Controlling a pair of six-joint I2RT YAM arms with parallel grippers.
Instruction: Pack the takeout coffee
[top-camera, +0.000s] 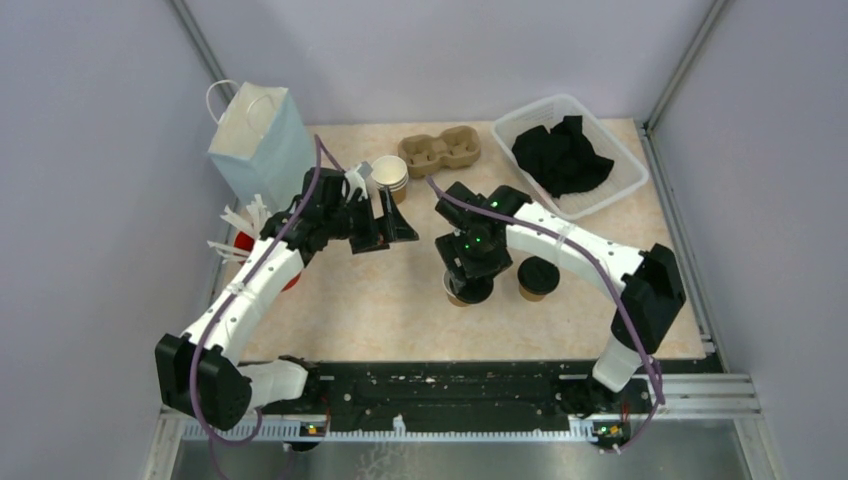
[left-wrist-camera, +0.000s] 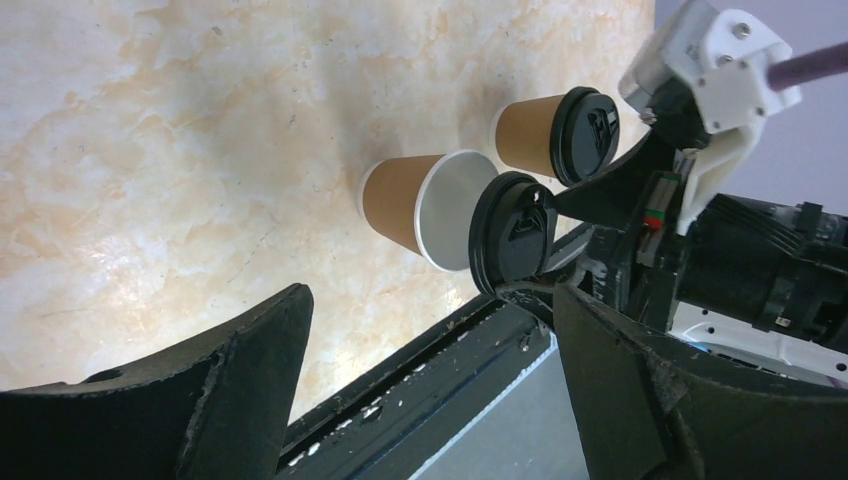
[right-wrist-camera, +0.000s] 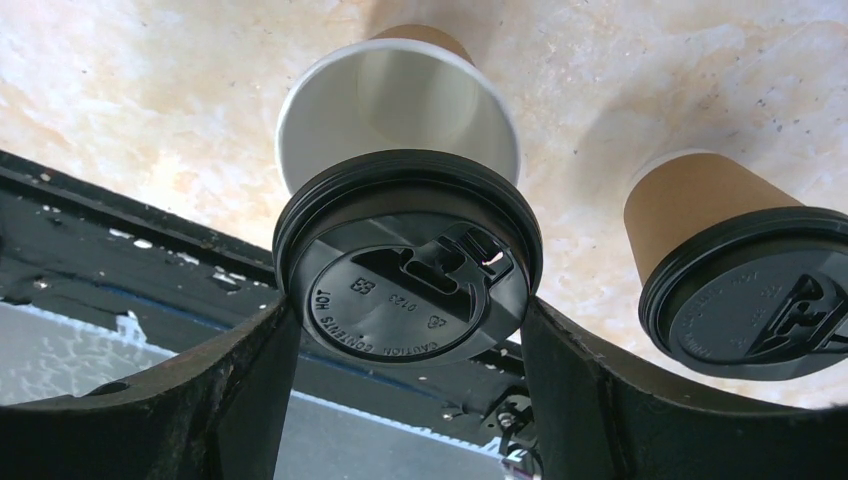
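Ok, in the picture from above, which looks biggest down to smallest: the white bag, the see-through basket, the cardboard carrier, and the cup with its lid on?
1. Basket
2. White bag, a close second; it stands tall, nearer the camera, so this is unsure
3. Cardboard carrier
4. Lidded cup

White arms (top-camera: 255, 285), black joints (top-camera: 655, 290), purple cables (top-camera: 318, 170)

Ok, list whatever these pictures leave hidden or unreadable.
- Top view: open cup mostly hidden beneath the right gripper.
- Top view: red cup largely covered by the left arm.
- Top view: black items in the clear bin too dark to identify.
- Right wrist view: lidded cup cut off by the right edge.
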